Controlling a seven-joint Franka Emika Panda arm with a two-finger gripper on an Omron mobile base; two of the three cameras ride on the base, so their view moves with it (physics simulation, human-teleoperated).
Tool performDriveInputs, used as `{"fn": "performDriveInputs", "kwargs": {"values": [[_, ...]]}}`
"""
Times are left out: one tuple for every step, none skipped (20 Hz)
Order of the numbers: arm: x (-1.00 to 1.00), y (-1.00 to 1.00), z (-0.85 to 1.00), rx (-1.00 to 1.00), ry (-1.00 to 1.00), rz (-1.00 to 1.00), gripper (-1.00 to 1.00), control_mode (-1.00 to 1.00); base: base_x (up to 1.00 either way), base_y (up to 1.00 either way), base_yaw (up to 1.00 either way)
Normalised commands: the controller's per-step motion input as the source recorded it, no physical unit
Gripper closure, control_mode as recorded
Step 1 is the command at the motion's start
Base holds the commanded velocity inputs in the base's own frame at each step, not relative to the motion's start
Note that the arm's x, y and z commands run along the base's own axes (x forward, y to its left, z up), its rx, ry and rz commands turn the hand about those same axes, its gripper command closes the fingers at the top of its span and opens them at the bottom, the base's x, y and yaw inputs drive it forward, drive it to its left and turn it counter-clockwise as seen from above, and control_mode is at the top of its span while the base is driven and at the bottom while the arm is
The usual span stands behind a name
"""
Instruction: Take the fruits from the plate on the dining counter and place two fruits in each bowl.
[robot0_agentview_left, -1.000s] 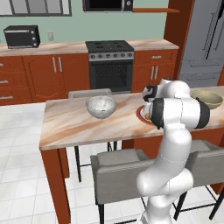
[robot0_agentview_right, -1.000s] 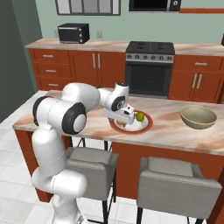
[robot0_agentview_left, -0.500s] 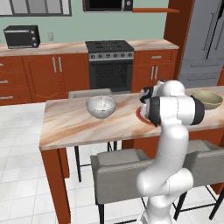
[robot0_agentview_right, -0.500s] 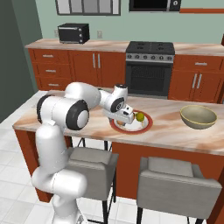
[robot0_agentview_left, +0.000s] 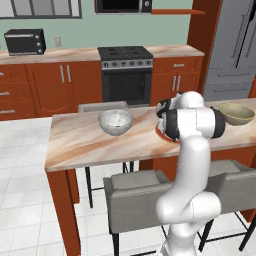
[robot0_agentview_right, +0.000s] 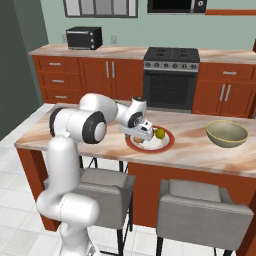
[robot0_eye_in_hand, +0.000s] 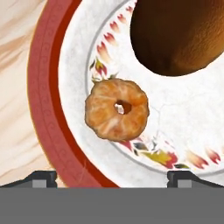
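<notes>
Light looks flat and even to me, bright, with no glare. Beneath the open gripper (robot0_eye_in_hand: 112, 177) the plate (robot0_eye_in_hand: 48, 109) renders sharp, the peeled orange fruit (robot0_eye_in_hand: 117, 108) casting almost no shadow. Beyond the gripper, the brown fruit (robot0_eye_in_hand: 179, 35) reads soft-edged and dark.

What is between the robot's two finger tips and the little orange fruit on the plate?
Nothing but bare plate: in the hand view the peeled orange fruit sits above the open gripper, untouched.

a black toaster oven (robot0_agentview_left: 24, 41) sits on the far counter, left of the stove (robot0_agentview_left: 125, 68).
</notes>
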Motion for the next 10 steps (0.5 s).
{"fn": "performDriveInputs", "kwargs": {"values": [[0.06, 0.0, -0.25, 0.0, 0.0, 0.0, -1.0, -1.0, 0.0, 0.0, 0.0], [0.14, 0.0, -0.26, 0.0, 0.0, 0.0, -1.0, -1.0, 0.0, 0.0, 0.0], [0.0, 0.0, -0.21, 0.0, 0.0, 0.0, -1.0, -1.0, 0.0, 0.0, 0.0], [0.0, 0.0, -0.2, 0.0, 0.0, 0.0, -1.0, -1.0, 0.0, 0.0, 0.0], [0.03, 0.0, -0.21, 0.0, 0.0, 0.0, -1.0, -1.0, 0.0, 0.0, 0.0], [0.03, 0.0, -0.2, 0.0, 0.0, 0.0, -1.0, -1.0, 0.0, 0.0, 0.0], [0.06, 0.0, -0.11, 0.0, 0.0, 0.0, -1.0, -1.0, 0.0, 0.0, 0.0], [0.18, 0.0, -0.03, 0.0, 0.0, 0.0, -1.0, -1.0, 0.0, 0.0, 0.0], [0.17, 0.0, 0.0, 0.0, -0.01, 0.0, -1.0, -1.0, 0.0, 0.0, 0.0], [0.18, 0.0, 0.0, 0.0, 0.0, 0.0, -1.0, -1.0, 0.0, 0.0, 0.0]]}}
